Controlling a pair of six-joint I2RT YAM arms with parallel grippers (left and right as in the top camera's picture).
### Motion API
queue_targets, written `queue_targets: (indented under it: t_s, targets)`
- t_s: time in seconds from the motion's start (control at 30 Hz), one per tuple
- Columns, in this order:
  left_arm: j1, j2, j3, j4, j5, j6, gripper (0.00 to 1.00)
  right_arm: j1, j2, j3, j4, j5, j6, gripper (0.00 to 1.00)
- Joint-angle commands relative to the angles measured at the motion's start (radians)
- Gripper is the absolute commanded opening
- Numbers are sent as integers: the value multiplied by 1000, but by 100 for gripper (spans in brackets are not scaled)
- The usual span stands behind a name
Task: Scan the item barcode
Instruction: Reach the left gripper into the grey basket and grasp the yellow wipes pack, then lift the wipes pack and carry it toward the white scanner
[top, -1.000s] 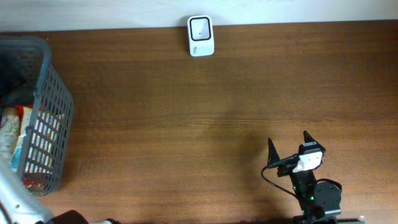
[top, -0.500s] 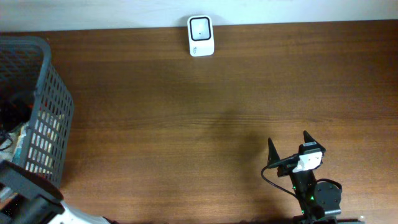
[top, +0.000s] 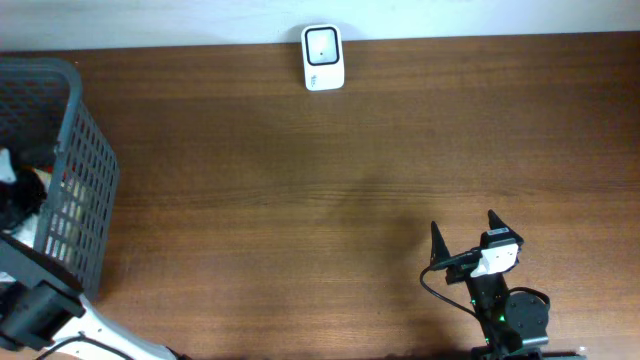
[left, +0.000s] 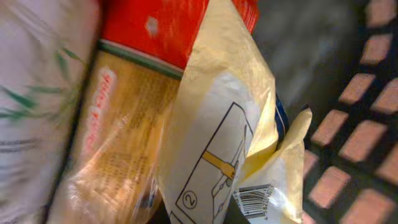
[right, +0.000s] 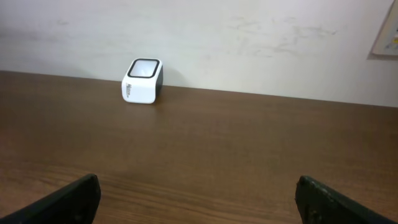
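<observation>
Close up in the left wrist view, a yellow and white packet (left: 217, 118) lies in the grey basket (top: 90, 170), its barcode (left: 253, 200) facing the camera. My left arm (top: 30, 300) reaches down into the basket. Its fingers are cut off by the bottom edge, and the packet's white fold runs right down to where they stand. The gripper is shut on that fold. A white scanner (top: 322, 58) stands at the table's back edge, also in the right wrist view (right: 142, 81). My right gripper (top: 465, 232) rests open and empty near the front right.
A red packet (left: 155, 28), a golden-brown packet (left: 106, 143) and a white packet with green print (left: 37, 93) also lie in the basket. Its mesh wall (left: 367, 124) is on the right. A pale wall (right: 249, 37) rises behind the scanner.
My left arm has swung further over the basket and its gripper has gone from open to shut. The right arm has not moved.
</observation>
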Motion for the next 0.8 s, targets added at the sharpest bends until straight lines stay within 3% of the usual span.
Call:
queue_targets:
  t_s: [0.0,0.17,0.2,0.3,0.33,0.43,0.53,0.67,0.77]
  targets:
    - [-12,-5,292,-115,42,-62,0,-6,-5,-5,-4,-9,8,99]
    - [-41,-5,817,-346,292,-69,0,-6,-5,-5,-4,-9,8,99]
    - [-84,-5,981,-414,357,-69,0,-6,-5,-5,-4,-9,8,99]
    - [-213,-5,1158,-493,363,-56,0,-6,-5,-5,-4,-9,8,99]
    - [-328,-5,1188,-516,359,-30,0,-6,-5,-5,-4,-9,8,98]
    - [-610,2,1145,-547,278,-4,0,-6,-5,-5,-4,-9,8,99]
    - [-810,8,1039,-547,154,10,0,-6,-5,-5,-4,-9,8,99]
    - [-1022,10,697,-456,148,110,0,-6,-5,-5,-4,-9,8,99]
    - [-1087,10,431,-293,150,116,0,-6,-5,-5,-4,-9,8,99]
